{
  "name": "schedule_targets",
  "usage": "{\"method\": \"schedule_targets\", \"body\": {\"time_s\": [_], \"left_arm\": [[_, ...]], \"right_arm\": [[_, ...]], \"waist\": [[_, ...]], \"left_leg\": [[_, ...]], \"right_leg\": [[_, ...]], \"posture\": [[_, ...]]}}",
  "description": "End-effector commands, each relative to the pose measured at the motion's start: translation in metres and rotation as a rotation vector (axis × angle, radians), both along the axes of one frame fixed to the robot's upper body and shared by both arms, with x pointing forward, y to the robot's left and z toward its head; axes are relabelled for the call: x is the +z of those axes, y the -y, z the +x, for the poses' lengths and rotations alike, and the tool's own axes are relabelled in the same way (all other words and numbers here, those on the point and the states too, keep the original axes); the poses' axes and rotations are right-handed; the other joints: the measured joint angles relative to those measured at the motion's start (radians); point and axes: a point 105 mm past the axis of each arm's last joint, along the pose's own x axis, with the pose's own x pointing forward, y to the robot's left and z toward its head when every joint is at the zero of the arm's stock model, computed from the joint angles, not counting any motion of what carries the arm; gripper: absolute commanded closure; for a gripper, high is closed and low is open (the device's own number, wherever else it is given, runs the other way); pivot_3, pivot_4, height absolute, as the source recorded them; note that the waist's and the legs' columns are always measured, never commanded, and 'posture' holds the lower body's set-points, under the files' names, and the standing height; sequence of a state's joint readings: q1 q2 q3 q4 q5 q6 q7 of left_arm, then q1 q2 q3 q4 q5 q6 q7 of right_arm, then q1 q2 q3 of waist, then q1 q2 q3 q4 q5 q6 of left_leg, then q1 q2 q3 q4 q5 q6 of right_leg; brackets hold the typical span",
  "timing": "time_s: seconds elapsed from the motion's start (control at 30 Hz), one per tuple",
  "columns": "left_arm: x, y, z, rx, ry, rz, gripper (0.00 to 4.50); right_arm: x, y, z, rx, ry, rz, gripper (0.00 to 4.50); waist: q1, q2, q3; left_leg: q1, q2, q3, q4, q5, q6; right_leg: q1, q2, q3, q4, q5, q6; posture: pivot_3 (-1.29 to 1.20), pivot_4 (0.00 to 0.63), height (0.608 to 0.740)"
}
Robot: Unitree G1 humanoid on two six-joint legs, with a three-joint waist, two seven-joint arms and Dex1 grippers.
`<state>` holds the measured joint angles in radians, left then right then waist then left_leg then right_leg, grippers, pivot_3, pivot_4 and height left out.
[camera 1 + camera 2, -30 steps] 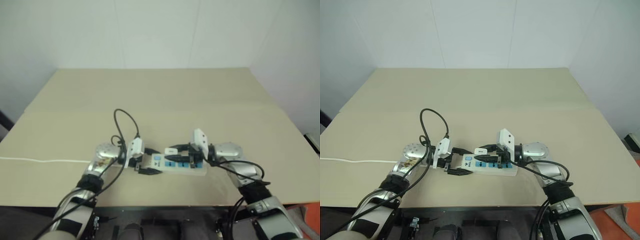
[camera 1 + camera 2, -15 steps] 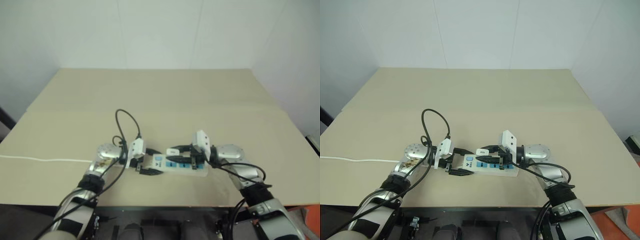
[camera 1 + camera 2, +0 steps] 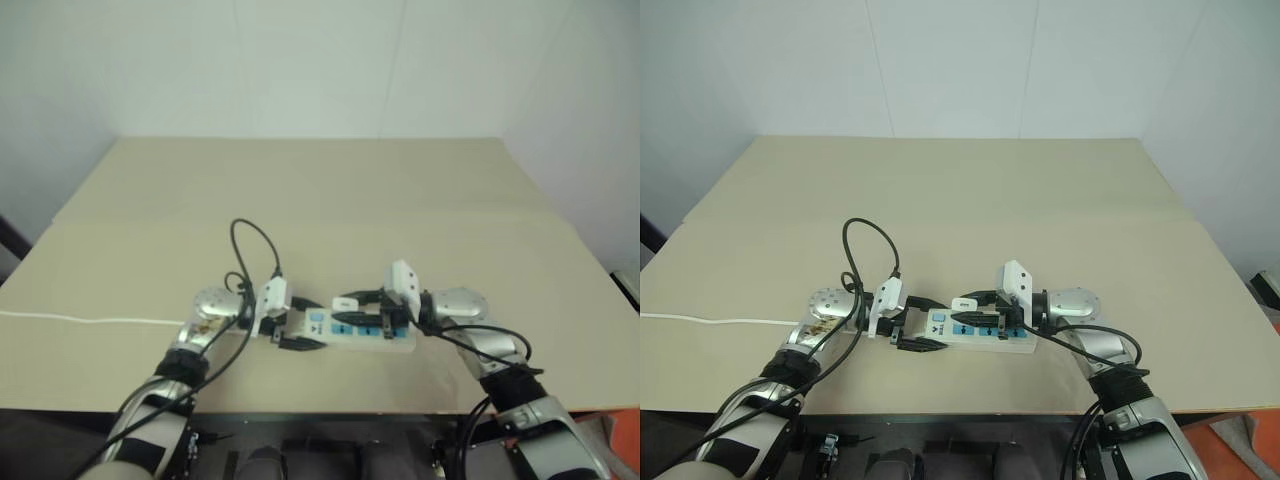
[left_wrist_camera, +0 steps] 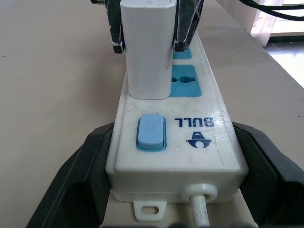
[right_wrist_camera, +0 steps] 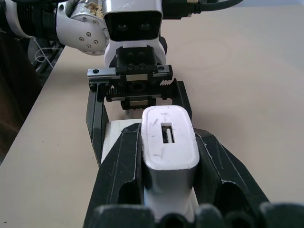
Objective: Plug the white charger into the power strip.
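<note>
The power strip [image 3: 983,332] was seen lying flat near the front edge of the beige worktop [image 3: 970,200], its long axis running across between the two arms; its switch end was turned toward the robot's left. That end was clamped by the left hand [image 3: 908,334], one black finger [image 4: 80,180] pressed against each long side of the white bar — so the left hand was closed on the strip, not spread. In the left wrist view the small blue switch [image 4: 151,132] was shown close by, with the thin white cord [image 4: 199,209] leaving the end of the bar just beside it.

The white charger [image 5: 168,140] was held by the right hand [image 3: 978,308]; its black fingers [image 5: 121,171] were drawn in tight against the two side faces of the plug body, with the slotted end face left uncovered between them. The charger was seen standing upright on the strip's top face, its base down at the socket nearest the switch; a blue socket face [image 4: 183,81] was left bare just beyond it. Whether the pins were fully seated could not be told — the base of the charger was seen meeting the strip's surface, but the joint itself was hidden.

A second stretch of white cord [image 3: 720,322] was seen lying across the worktop on the robot's left; a black cable [image 3: 872,245] was looped above the left wrist.
</note>
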<state>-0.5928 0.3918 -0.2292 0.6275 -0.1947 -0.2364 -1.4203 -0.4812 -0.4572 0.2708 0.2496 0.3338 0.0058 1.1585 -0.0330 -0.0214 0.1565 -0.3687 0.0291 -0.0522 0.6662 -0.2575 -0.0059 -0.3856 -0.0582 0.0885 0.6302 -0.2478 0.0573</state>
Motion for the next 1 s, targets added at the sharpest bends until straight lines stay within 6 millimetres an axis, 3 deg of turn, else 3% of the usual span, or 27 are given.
{"method": "schedule_targets", "body": {"time_s": [0.03, 0.07, 0.4, 0.63, 0.8, 0.93, 1.0], "left_arm": [[-0.003, -0.011, 0.0, 0.02, 0.018, 0.037, 1.23], [-0.003, -0.011, 0.0, 0.02, 0.017, 0.036, 1.23], [-0.003, -0.008, -0.002, 0.014, 0.011, 0.027, 1.23], [-0.003, -0.007, -0.002, 0.015, 0.008, 0.025, 1.23], [-0.002, -0.005, -0.001, 0.028, 0.009, 0.02, 1.23], [0.013, -0.002, 0.003, 0.047, 0.015, -0.059, 0.03], [0.022, 0.0, 0.004, 0.047, 0.022, -0.095, 0.03]], "right_arm": [[-0.062, 0.026, -0.009, -0.096, -0.197, -0.207, 3.32], [-0.062, 0.025, -0.01, -0.095, -0.204, -0.207, 3.32], [-0.057, 0.021, -0.014, -0.077, -0.213, -0.196, 0.06], [-0.051, 0.024, -0.013, -0.076, -0.201, -0.197, 0.02], [-0.021, 0.04, -0.008, -0.12, -0.114, -0.159, 0.02], [0.007, 0.058, -0.009, -0.191, -0.063, -0.093, 0.0], [0.014, 0.065, -0.011, -0.212, -0.058, -0.077, 0.0]], "waist": [[-0.001, 0.0, 0.0], [-0.001, 0.0, -0.001], [-0.002, -0.006, -0.005], [0.0, -0.006, -0.005], [0.006, -0.006, -0.005], [0.007, -0.006, -0.004], [0.007, -0.005, 0.0]], "left_leg": [[0.0, 0.0, 0.0, 0.0, 0.0, 0.0], [0.0, 0.0, 0.0, 0.0, 0.0, 0.0], [0.0, 0.0, 0.0, -0.002, 0.0, 0.0], [0.0, 0.0, 0.0, -0.004, 0.0, 0.0], [-0.001, 0.0, 0.0, -0.005, 0.0, 0.0], [-0.002, 0.0, 0.0, -0.005, 0.0, 0.0], [-0.003, 0.0, 0.0, -0.005, 0.0, 0.0]], "right_leg": [[0.0, 0.0, 0.0, 0.0, 0.0, 0.0], [0.0, 0.0, 0.0, 0.0, 0.0, 0.0], [-0.001, 0.0, 0.0, -0.001, 0.0, 0.0], [-0.001, 0.0, 0.0, -0.002, -0.001, -0.001], [-0.002, 0.0, -0.001, -0.003, -0.001, -0.001], [-0.003, 0.0, 0.0, -0.003, -0.001, -0.001], [-0.004, 0.0, 0.0, -0.003, -0.001, -0.001]], "posture": [[0.0, 0.15, 0.74], [0.0, 0.15, 0.74], [0.0, 0.15, 0.74], [0.0, 0.15, 0.74], [0.0, 0.15, 0.74], [0.0, 0.15, 0.74], [0.0, 0.15, 0.74]]}}
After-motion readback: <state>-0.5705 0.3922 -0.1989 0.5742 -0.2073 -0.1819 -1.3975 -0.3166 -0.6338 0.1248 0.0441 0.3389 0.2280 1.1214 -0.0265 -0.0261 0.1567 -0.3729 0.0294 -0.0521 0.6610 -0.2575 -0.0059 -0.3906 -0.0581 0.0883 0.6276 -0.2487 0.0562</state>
